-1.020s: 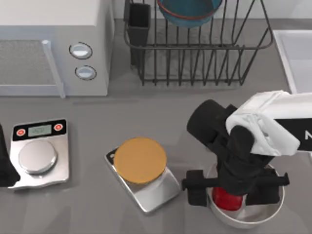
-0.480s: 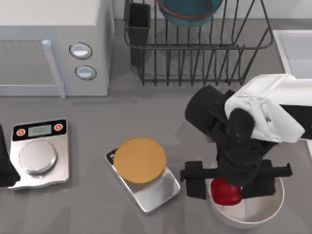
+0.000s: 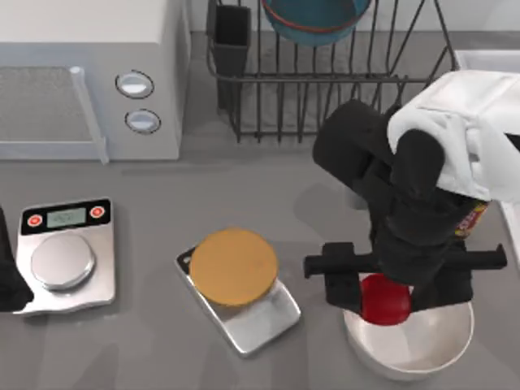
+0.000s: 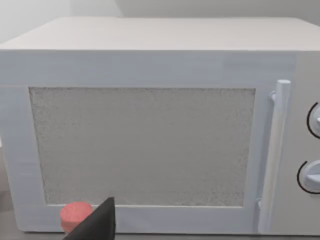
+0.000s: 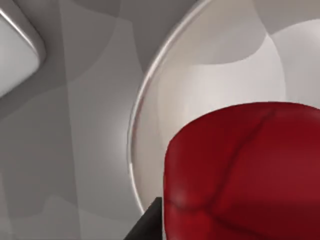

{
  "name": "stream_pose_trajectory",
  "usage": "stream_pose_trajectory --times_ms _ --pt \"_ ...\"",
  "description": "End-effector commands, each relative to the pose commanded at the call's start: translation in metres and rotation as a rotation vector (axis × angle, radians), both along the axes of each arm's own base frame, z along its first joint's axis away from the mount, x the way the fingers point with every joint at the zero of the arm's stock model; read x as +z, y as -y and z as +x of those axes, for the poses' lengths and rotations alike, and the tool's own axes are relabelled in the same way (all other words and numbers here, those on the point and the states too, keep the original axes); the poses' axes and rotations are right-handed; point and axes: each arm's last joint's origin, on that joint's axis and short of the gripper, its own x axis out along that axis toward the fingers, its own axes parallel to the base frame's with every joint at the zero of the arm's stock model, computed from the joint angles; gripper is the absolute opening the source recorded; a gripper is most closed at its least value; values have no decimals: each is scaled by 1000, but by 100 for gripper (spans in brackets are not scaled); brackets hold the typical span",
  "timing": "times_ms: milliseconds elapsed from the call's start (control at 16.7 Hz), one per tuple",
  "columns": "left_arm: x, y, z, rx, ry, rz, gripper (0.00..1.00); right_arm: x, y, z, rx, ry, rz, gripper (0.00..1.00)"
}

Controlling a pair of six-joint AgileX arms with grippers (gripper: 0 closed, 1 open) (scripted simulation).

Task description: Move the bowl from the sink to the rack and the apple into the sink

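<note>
Pinching the apple (image 3: 384,300), the right gripper (image 3: 388,297) is seen above the white bowl (image 3: 410,353) at five o'clock. The teal bowl (image 3: 313,20) is held in the rack (image 3: 341,89) at twelve o'clock. The left arm is parked at nine o'clock.

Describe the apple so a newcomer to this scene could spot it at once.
Start at the black wire rack at the table's far edge, then come toward the near edge to the plain white bowl at the right. The apple sits at that bowl's rim, between the fingers of the right gripper. It is small, glossy and red, unlike the flat orange disc on the scale to its left.
</note>
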Motion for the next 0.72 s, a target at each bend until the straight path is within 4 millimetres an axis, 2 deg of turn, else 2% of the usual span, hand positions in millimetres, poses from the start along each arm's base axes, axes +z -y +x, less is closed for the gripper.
stream_pose_trajectory --times_ms 180,540,720 --pt "0 0 0 0 0 0 100 17 3 -1 -5 11 9 0" --pt "0 0 0 0 0 0 100 15 3 0 -4 10 20 0" --pt "0 0 0 0 0 0 100 20 10 12 3 60 117 0"
